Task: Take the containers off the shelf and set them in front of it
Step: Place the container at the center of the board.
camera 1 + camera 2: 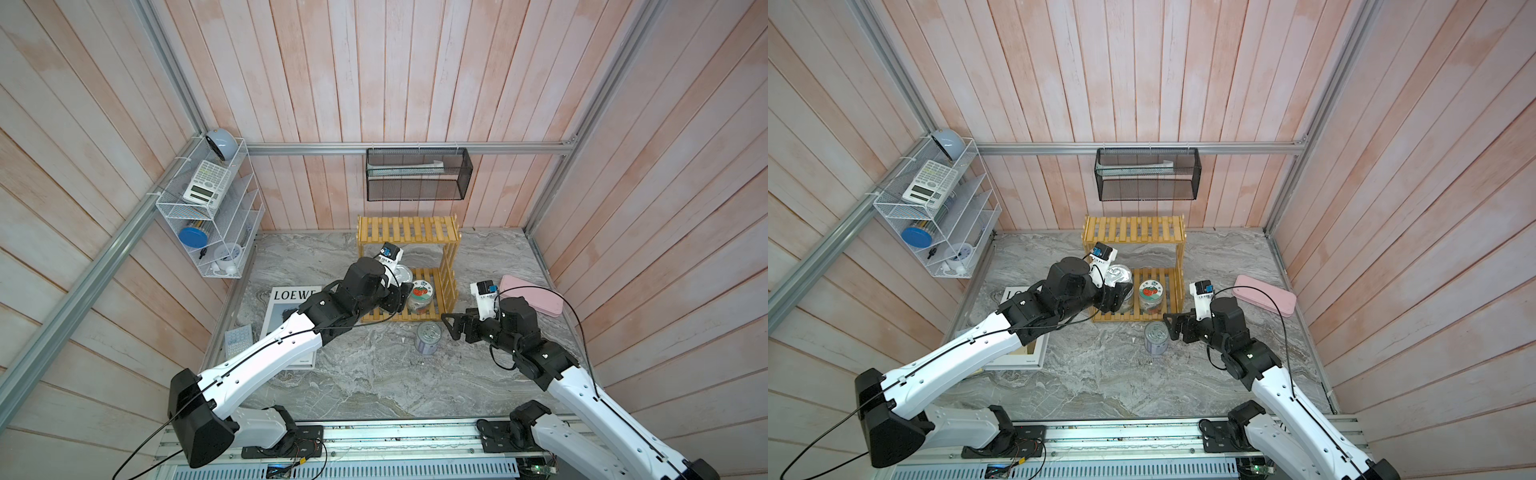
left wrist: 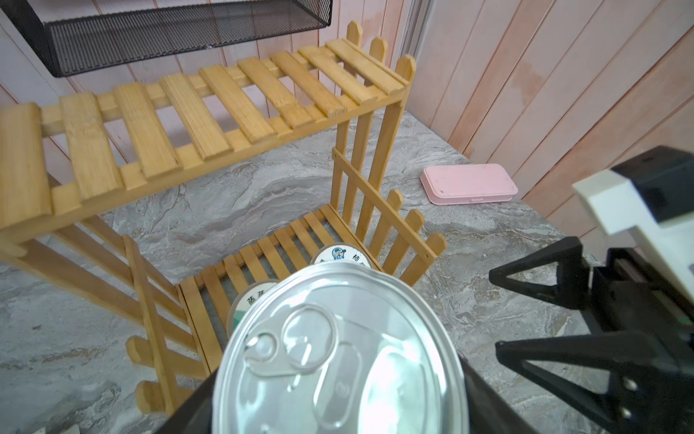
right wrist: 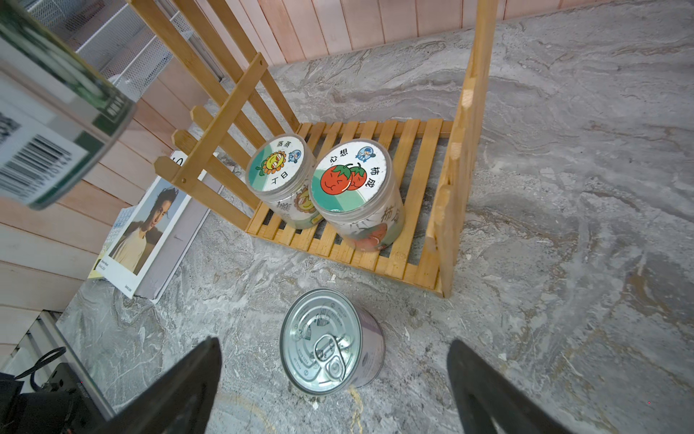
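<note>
Left gripper (image 1: 1116, 300): we see it clamped round a silver pull-ring tin (image 1: 1119, 275), raised beside the yellow wooden-slat shelf (image 1: 1133, 229).
Right gripper (image 1: 450, 327): spread wide, empty.

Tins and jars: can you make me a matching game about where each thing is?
1 purple tin
2 tomato jar
3 barcode tin
4 pink box

a in the left pincer
b on the shelf's bottom tier
c on the table, in front of the shelf
d on the table beside the shelf

Pairs: 1-c, 2-b, 3-a, 4-d
</note>
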Controlling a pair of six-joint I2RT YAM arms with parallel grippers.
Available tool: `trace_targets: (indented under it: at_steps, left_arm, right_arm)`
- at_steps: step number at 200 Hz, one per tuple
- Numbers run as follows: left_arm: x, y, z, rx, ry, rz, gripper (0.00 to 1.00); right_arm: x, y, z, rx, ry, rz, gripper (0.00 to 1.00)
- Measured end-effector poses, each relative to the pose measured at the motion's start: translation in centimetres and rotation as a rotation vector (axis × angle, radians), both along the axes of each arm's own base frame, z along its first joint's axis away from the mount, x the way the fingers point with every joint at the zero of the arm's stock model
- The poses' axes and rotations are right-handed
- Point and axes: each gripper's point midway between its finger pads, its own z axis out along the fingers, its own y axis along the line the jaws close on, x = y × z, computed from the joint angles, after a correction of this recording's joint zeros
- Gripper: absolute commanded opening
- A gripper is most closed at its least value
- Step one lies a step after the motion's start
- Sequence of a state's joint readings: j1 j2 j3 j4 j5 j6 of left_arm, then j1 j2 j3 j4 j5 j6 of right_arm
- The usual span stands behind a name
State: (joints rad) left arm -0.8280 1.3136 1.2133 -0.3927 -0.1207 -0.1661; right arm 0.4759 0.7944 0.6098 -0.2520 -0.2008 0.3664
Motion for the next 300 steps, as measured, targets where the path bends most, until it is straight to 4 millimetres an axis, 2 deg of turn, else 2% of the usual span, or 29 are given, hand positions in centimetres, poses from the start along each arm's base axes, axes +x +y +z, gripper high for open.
trace_targets:
  at_steps: [81,121,166,259,300]
  left_arm:
    - [-2.5,0.7,-5.2,-0.015,0.013,0.017,0.73]
    - [-4.0,1.0,-9.9,0.004,0.044,0.021,0.73]
    - [-3.9,1.5,-13.1,0.011,0.048,0.045,0.73]
    - [-3.9,1.6,-17.2,0.066,0.041,0.035,0.73]
    - [-3.6,1.2,-19.6,0.123,0.048,0.017,0.73]
  right_arm:
    - [-1.1,-0.1,0.6,0.032,0.013,0.010,0.98]
    - [-1.4,-0.1,0.6,0.036,0.017,0.017,0.98]
    - [-1.5,-0.1,0.4,0.033,0.026,0.020,0.98]
    - [-1.7,0.6,0.1,0.053,0.053,0.047,0.98]
    - [-1.7,1.1,0.6,0.087,0.050,0.062,0.98]
